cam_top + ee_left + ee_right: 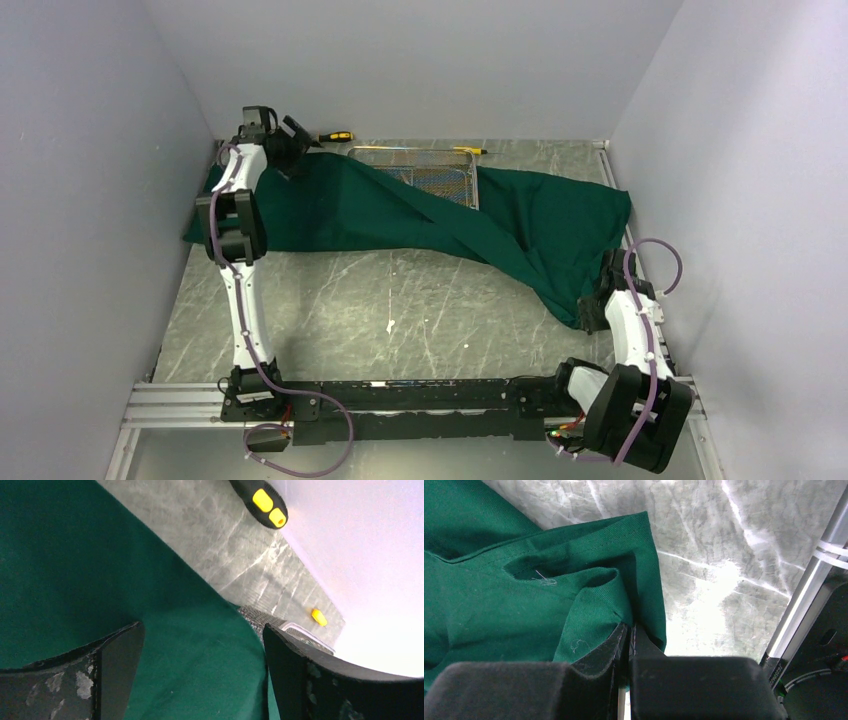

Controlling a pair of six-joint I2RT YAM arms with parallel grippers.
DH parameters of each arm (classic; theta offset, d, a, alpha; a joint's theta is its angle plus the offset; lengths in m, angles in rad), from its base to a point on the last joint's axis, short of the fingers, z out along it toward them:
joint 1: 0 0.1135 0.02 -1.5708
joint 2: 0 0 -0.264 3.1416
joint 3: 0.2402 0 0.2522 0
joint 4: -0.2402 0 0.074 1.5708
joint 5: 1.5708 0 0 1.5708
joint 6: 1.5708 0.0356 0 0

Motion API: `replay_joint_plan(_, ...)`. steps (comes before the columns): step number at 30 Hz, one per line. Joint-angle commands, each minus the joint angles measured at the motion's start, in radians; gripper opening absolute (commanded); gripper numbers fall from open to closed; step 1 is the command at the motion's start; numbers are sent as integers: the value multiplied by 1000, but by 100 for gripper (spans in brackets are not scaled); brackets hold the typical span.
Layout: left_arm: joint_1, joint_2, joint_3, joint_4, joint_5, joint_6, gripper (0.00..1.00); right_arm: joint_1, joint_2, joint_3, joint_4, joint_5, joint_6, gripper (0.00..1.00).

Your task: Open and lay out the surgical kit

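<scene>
The dark green cloth (420,215) lies spread across the back of the table, one fold running diagonally to the right front. The wire-mesh tray (430,170) is half uncovered at the back; its contents are not clear from here. My left gripper (290,135) is open above the cloth's back left part, its jaws wide apart over the cloth (200,650), with the tray's corner (295,630) just beyond. My right gripper (598,305) is shut on the cloth's near right corner (624,605), low over the table. A screwdriver is visible by the back wall.
A yellow-and-black screwdriver (335,136) lies by the back wall, its handle end in the left wrist view (265,502). Another yellow tip (319,616) lies behind the tray. Walls close in on three sides. A metal rail (804,605) runs along the right edge.
</scene>
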Motion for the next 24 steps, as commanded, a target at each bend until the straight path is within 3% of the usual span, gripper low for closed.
replay_joint_plan(1, -38, -6, 89, -93, -201, 89, 97, -12, -12, 7, -45, 94, 1, 0)
replay_joint_plan(6, -68, 9, 135, -198, -369, 26, 98, -22, -68, -50, -44, 84, 45, 0)
replay_joint_plan(10, -70, 42, 222, -255, -347, 3, 97, -53, -174, -105, -18, 57, 64, 0)
replay_joint_plan(14, -75, 18, 178, -206, -349, 5, 96, -78, -266, -154, 16, 26, 64, 0)
replay_joint_plan(21, -82, 60, 216, -242, -327, 51, 82, -89, -279, -155, 2, 24, 44, 0)
replay_joint_plan(24, -87, 70, 219, -239, -330, 91, 80, -89, -284, -156, -6, 26, 37, 0)
